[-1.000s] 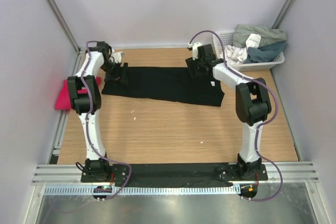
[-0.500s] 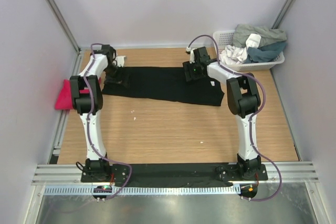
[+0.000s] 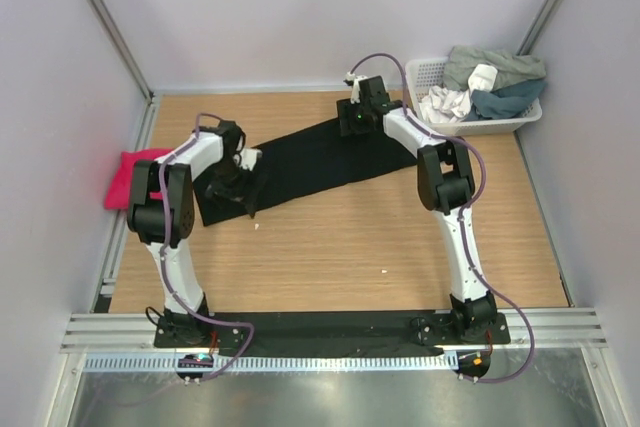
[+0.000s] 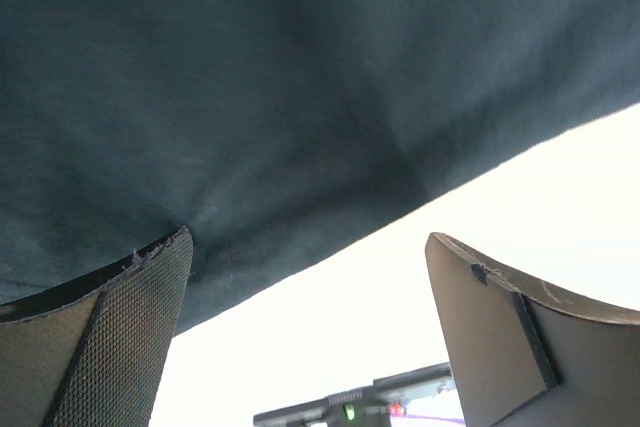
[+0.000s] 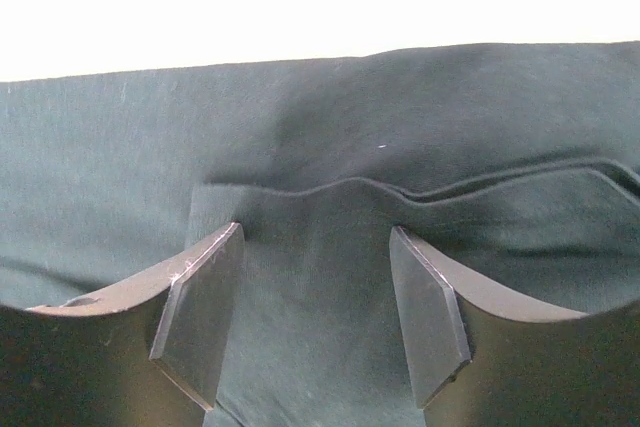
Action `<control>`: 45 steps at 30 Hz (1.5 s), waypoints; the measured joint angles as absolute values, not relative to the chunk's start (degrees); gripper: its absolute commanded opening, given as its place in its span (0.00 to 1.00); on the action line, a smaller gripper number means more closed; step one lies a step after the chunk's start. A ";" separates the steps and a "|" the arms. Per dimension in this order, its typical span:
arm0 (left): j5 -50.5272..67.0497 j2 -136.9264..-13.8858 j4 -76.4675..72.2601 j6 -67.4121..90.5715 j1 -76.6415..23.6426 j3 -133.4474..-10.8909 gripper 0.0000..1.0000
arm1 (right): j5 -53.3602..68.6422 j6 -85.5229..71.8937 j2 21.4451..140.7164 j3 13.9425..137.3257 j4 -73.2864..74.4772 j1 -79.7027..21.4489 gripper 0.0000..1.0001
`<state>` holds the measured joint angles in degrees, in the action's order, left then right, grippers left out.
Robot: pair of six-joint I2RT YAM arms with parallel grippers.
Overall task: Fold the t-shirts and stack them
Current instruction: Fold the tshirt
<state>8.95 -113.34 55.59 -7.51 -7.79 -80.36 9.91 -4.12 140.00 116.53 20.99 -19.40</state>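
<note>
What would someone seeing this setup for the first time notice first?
Most likely the long black t-shirt, which lies slantwise across the far half of the wooden table. The left gripper is at its near-left end and the right gripper is at its far end. Next come the bright pink t-shirt at the left edge and the white basket, heaped with clothes, in the far right corner.
</note>
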 measured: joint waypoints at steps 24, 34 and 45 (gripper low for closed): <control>2.13 -109.82 54.19 -14.46 -14.24 -88.58 1.00 | 3.86 -11.57 110.74 90.78 15.20 -19.27 0.68; -1.52 -117.16 49.58 -15.62 -14.52 -86.89 1.00 | 1.54 -15.20 124.46 91.70 15.70 -19.27 0.68; -7.66 -109.93 43.70 -15.44 -22.81 -75.18 1.00 | 3.38 -15.22 132.70 103.39 15.14 -19.35 0.68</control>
